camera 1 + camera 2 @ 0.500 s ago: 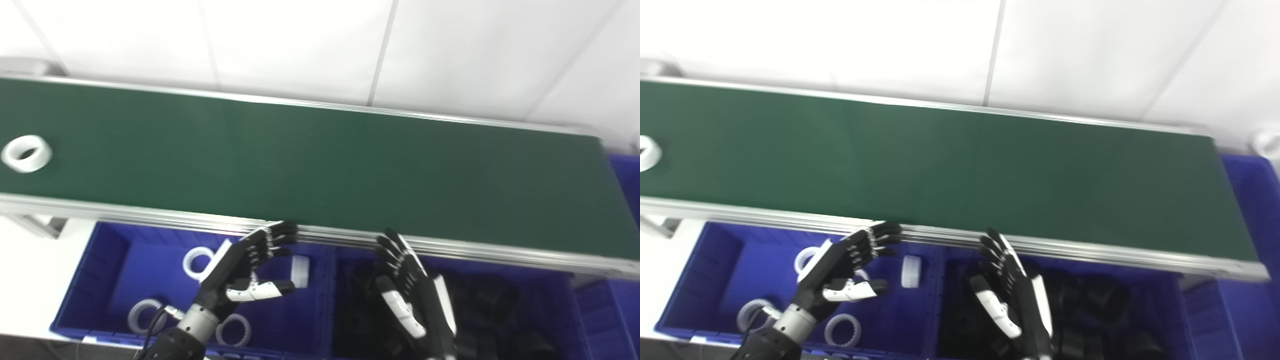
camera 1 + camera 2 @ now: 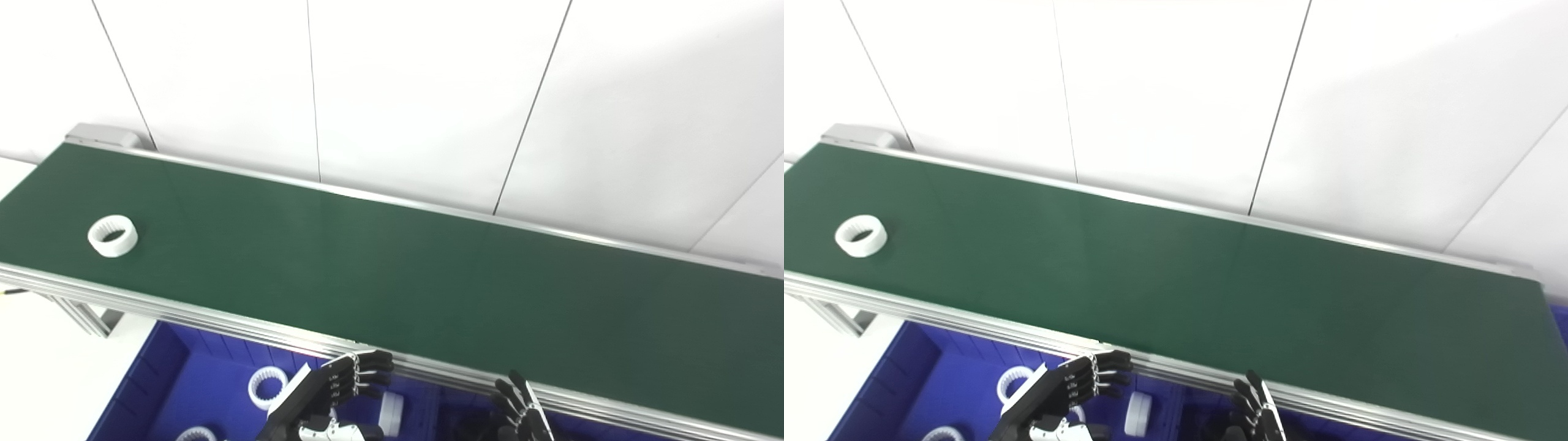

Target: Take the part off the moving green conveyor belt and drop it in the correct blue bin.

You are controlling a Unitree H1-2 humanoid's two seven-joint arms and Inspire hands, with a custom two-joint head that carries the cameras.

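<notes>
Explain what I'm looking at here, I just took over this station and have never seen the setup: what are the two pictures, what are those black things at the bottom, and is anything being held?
Both pictures come from two cameras side by side on the robot's head, so they show one scene from slightly different spots. The long dark strip is the green conveyor belt, set against a white wall. One white ring, toothed inside, lies on it near the left end. The black shapes at the bottom are the robot's own hands: the left hand and the right hand, both below the belt's near rail with fingers apart, holding nothing. Under them is a blue bin with more white rings inside. The right hand is mostly cut off by the picture edge.
</notes>
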